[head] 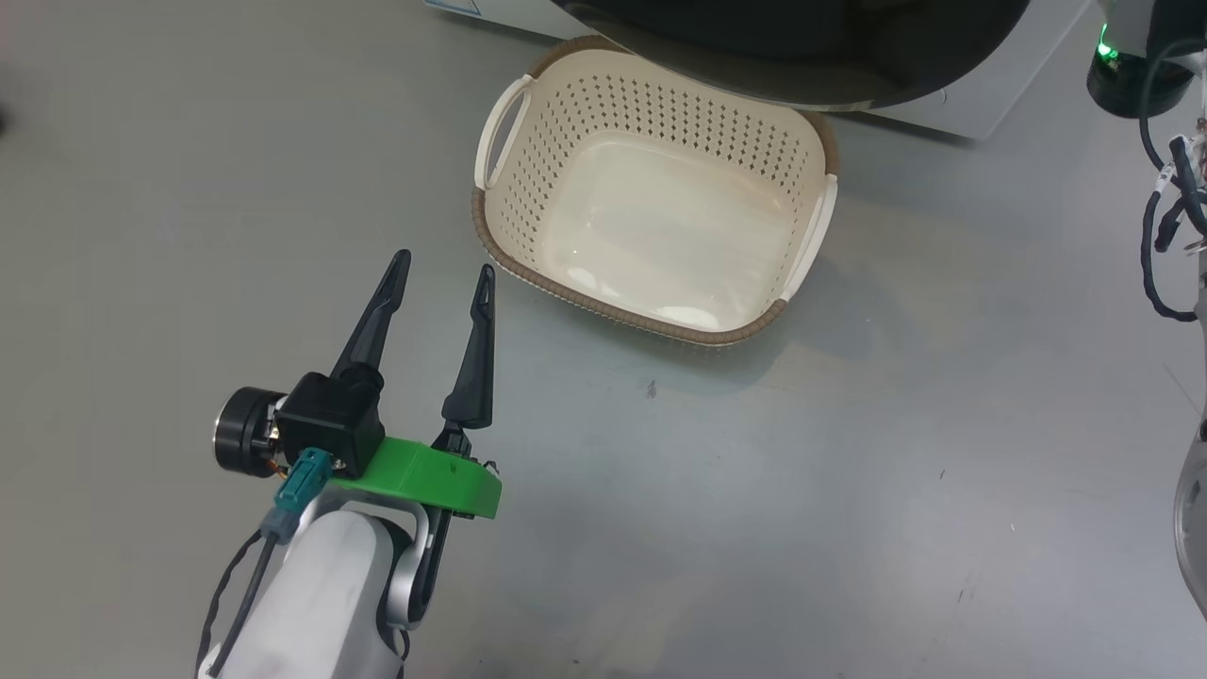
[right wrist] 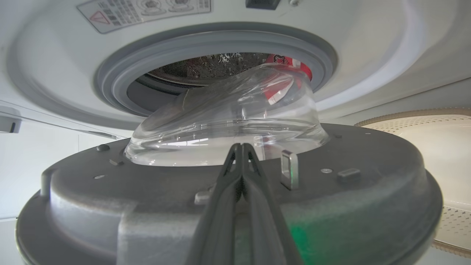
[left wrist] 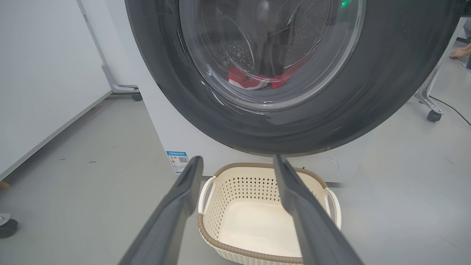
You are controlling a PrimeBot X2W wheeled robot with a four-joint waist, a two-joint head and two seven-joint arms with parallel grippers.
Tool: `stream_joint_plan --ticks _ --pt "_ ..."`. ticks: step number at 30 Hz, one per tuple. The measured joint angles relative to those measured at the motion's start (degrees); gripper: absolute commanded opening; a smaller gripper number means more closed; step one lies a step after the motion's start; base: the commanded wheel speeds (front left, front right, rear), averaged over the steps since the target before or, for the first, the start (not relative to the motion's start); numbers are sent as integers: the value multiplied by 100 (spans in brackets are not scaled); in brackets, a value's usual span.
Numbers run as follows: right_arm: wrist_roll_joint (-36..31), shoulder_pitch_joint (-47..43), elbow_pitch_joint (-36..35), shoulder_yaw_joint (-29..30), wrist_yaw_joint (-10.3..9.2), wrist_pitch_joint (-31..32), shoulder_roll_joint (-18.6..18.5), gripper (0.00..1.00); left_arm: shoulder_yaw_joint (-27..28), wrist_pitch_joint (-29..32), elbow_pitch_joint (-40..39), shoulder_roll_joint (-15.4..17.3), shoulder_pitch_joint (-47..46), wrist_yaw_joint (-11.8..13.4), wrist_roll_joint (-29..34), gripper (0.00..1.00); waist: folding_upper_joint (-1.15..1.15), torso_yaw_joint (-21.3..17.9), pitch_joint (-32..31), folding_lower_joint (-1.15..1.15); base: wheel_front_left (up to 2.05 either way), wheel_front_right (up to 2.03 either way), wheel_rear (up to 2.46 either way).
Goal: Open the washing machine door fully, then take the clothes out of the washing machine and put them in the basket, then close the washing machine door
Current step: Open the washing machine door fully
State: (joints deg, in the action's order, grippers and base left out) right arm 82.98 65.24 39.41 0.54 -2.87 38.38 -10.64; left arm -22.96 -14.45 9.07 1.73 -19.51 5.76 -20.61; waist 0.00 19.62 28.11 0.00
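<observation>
The washing machine door (left wrist: 386, 73) stands partly open, its black rim over the basket's far edge. Behind its glass bowl (right wrist: 228, 125), red clothes (left wrist: 254, 79) lie in the drum of the washing machine (left wrist: 165, 129). They also show past the grey gasket (right wrist: 121, 70) as red clothes (right wrist: 290, 64). The cream basket (head: 509, 123) sits on the floor below the door with nothing in it. My left gripper (head: 445, 264) hangs open just left of the basket, holding nothing. My right gripper (right wrist: 241, 147) is shut, its fingers lying along the door's grey inner face beside the latch (right wrist: 289, 169).
A white partition (left wrist: 36, 92) stands to the left of the machine. A caster wheel (left wrist: 434, 116) and a cable lie on the floor at the right. My right arm's cables (head: 1160, 236) hang at the head view's right edge. Grey floor (head: 754, 519) lies open in front of the basket.
</observation>
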Motion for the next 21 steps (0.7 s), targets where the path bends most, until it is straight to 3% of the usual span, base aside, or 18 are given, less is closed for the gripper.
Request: stream_joint_plan --ticks 21 --pt "396 -780 390 -19 -35 636 320 0 15 0 189 1 36 20 4 100 0 -10 -669 0 0 0 0"
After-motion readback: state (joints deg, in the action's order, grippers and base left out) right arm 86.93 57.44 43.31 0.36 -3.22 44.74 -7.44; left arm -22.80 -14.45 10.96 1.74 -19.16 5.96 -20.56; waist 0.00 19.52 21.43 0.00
